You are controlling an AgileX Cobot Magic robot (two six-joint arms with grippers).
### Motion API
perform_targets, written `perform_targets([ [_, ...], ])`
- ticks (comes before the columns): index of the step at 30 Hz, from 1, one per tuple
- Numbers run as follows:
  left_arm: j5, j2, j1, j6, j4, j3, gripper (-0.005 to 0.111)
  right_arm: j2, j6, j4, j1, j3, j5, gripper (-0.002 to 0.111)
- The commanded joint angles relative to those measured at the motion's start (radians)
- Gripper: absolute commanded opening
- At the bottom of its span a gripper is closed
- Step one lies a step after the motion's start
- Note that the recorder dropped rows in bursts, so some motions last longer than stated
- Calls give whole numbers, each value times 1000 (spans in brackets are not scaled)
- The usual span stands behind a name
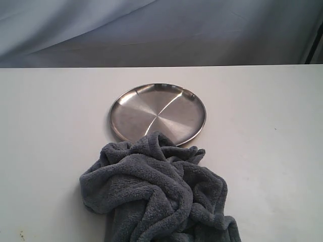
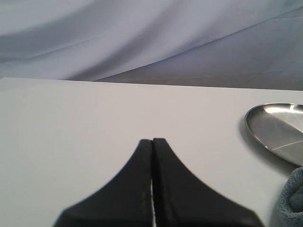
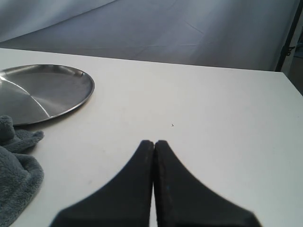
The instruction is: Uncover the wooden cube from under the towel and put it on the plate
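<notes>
A crumpled dark blue-grey towel (image 1: 156,194) lies heaped at the table's front middle, its far fold touching the near rim of the round steel plate (image 1: 158,112). The wooden cube is hidden. Neither arm shows in the exterior view. My left gripper (image 2: 152,141) is shut with nothing in it, over bare table; the plate (image 2: 277,130) and a towel corner (image 2: 291,201) lie off to one side. My right gripper (image 3: 154,142) is also shut and holds nothing, with the plate (image 3: 42,92) and towel (image 3: 16,177) off to its side.
The white table (image 1: 262,151) ends at a far edge in front of a grey-blue cloth backdrop (image 1: 161,30). A dark stand (image 3: 289,42) shows past the table's corner in the right wrist view.
</notes>
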Motion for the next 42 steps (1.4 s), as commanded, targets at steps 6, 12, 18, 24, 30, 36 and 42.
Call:
perform_targets([
  [6, -4, -3, 4, -7, -4, 5, 0, -6, 4, 5, 0, 3, 12, 3],
  [12, -149, -3, 4, -76, -251, 5, 0, -6, 4, 5, 0, 3, 12, 3],
  [18, -236, -3, 4, -121, -508, 5, 0, -6, 4, 5, 0, 3, 12, 3],
  [24, -69, -3, 4, -124, -510, -125, 0, -6, 4, 5, 0, 3, 12, 3],
  [30, 242, 80, 4, -42, -358, -337, 0, -6, 4, 5, 0, 3, 12, 3],
  [36, 472, 305, -38, 163, -311, -506, 0, -6, 4, 5, 0, 3, 12, 3],
  [42, 680, 523, -94, 309, -311, -634, 0, -6, 4, 5, 0, 3, 12, 3],
])
